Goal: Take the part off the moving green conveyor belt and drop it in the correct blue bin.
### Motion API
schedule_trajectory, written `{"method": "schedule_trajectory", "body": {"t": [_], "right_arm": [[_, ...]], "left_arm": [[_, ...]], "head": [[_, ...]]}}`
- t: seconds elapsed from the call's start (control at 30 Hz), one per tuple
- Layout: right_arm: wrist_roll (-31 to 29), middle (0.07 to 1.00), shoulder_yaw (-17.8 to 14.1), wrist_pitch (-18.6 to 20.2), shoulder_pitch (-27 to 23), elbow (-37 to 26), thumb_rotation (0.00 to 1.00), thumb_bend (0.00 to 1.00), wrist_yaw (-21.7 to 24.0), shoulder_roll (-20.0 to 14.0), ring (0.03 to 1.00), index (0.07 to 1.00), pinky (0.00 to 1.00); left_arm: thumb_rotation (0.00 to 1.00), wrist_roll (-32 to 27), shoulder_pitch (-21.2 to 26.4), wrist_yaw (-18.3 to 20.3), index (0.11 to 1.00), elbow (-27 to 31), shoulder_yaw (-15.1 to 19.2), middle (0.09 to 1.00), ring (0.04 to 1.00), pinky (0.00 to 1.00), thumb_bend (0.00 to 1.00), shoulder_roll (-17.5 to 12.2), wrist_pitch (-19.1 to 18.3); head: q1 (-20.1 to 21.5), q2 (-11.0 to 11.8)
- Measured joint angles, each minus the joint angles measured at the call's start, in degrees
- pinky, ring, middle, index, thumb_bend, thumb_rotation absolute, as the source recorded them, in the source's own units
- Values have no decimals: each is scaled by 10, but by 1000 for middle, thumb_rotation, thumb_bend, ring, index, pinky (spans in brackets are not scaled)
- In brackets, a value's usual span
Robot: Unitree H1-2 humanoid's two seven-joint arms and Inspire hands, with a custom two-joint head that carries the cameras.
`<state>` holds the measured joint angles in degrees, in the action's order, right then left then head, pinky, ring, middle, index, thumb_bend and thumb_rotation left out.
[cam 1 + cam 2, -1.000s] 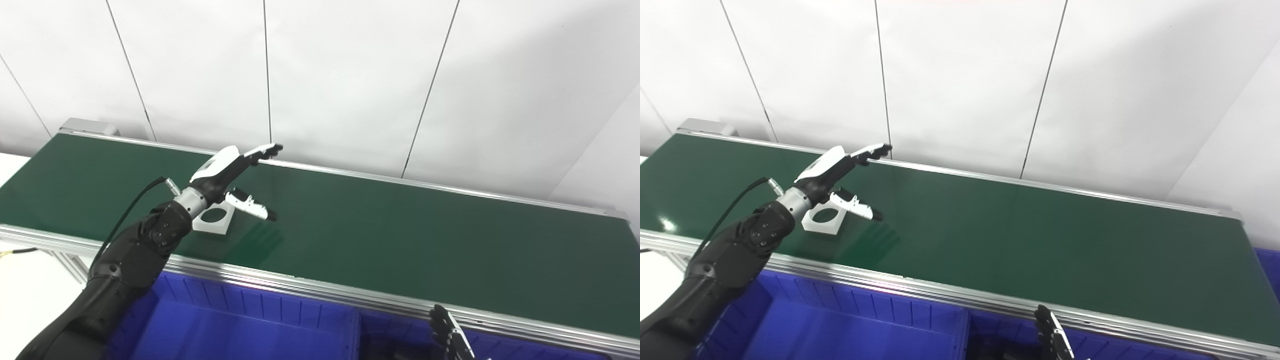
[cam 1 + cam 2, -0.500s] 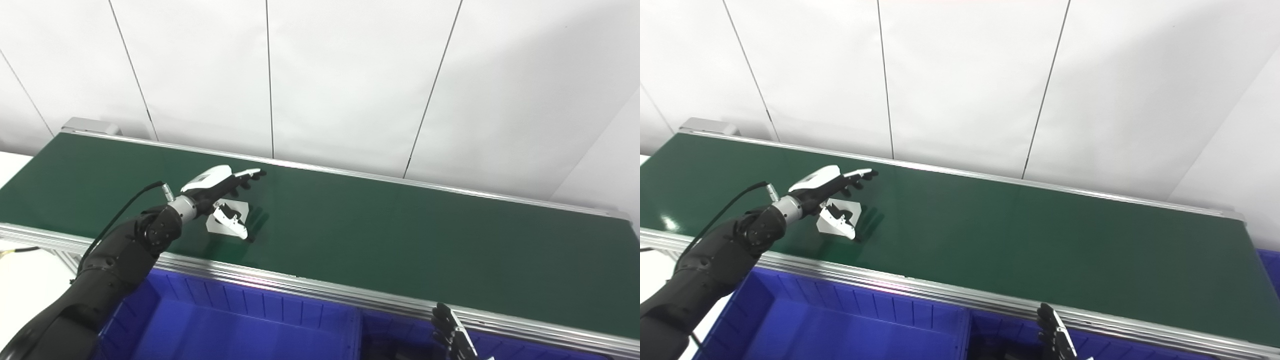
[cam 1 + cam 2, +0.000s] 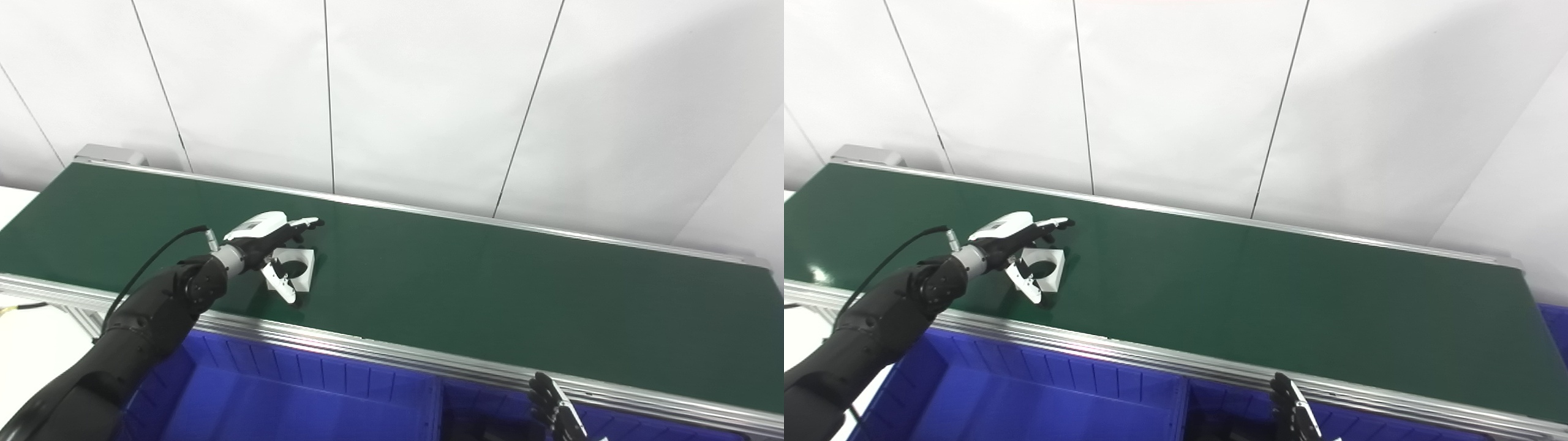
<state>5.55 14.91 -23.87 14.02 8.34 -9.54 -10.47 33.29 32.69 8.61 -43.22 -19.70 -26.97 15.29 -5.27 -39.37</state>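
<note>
**Left hand spread over the part near the belt's front edge**

The left hand [image 3: 269,236], fingers apart, straddles the white part [image 3: 297,272] lying on the green belt [image 3: 490,288], which is bare rightward. Blue bins [image 3: 294,404] below. Right hand [image 3: 1295,416], low, state unclear; only the right eye view shows blue at the belt's far end

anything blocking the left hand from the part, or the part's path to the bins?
Nothing visible. The left hand is right over the white part on the green conveyor belt, fingers spread around it. Between the part and the blue bin lies only the belt's aluminium side rail, low and easily cleared.
</note>
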Motion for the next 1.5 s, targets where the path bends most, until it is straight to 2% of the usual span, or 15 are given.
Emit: {"method": "schedule_trajectory", "body": {"t": [0.1,0.13,0.2,0.23,0.27,0.37,0.57,0.67,0.8,0.97,1.1,1.2,1.33,1.4,1.5], "right_arm": [[1,891,0,0,0,0,632,924,0,-1,871,903,816],[1,886,0,0,0,0,631,918,0,-1,863,902,808],[2,884,0,0,1,-1,631,915,-3,-1,859,901,804],[2,880,0,0,1,-1,632,916,-4,-1,858,899,804],[2,879,0,0,1,-1,633,916,-5,-1,858,899,805],[4,877,1,0,0,-1,632,914,-5,-2,859,895,804],[0,870,1,0,1,-1,626,903,-5,-1,845,893,799],[0,875,1,0,1,-1,646,911,-5,-1,856,892,809],[-1,868,1,0,1,-1,639,911,-5,-1,856,887,810],[-1,859,1,0,2,-4,619,899,-5,0,846,877,813],[1,866,1,0,8,-7,639,916,-5,0,858,883,830],[2,874,1,0,11,-11,629,912,-4,0,857,884,827],[9,873,0,0,20,-22,635,911,-5,1,858,881,819],[16,880,0,0,21,-24,639,906,-5,5,862,884,814],[24,882,0,0,22,-29,636,909,-6,10,865,889,830]], "left_arm": [[0,21,0,-34,806,-5,-12,736,642,544,615,6,2],[0,31,0,-49,734,-7,-18,603,546,461,566,7,3],[0,51,0,-83,698,-13,-29,537,497,417,545,10,3],[0,53,0,-88,601,-15,-32,487,486,410,524,11,3],[0,57,1,-94,568,-16,-35,470,483,408,517,11,4],[0,61,3,-106,528,-18,-41,458,481,418,512,17,1],[0,73,8,-107,518,-12,-52,458,467,404,515,18,-6],[0,74,3,-105,523,8,-47,452,452,382,514,18,-25],[0,67,-27,-93,536,94,-25,481,401,385,500,15,-47],[0,39,-59,-100,543,197,15,493,399,416,495,23,-42],[0,1,-86,-100,548,313,53,487,395,405,495,44,-39],[0,-17,-107,-103,547,357,63,495,388,381,493,65,-19],[0,-55,-158,-103,535,421,80,503,402,394,495,99,-11],[0,-73,-181,-101,530,454,88,506,408,393,496,105,-9],[0,-100,-216,-96,522,501,97,506,414,382,496,108,3]], "head": [[-3,0],[-3,0],[-4,1],[-4,1],[-4,1],[-6,1],[-10,2],[-12,1],[-13,4],[-7,5],[5,-3],[14,-7],[35,-15],[75,-30],[103,-41]]}}
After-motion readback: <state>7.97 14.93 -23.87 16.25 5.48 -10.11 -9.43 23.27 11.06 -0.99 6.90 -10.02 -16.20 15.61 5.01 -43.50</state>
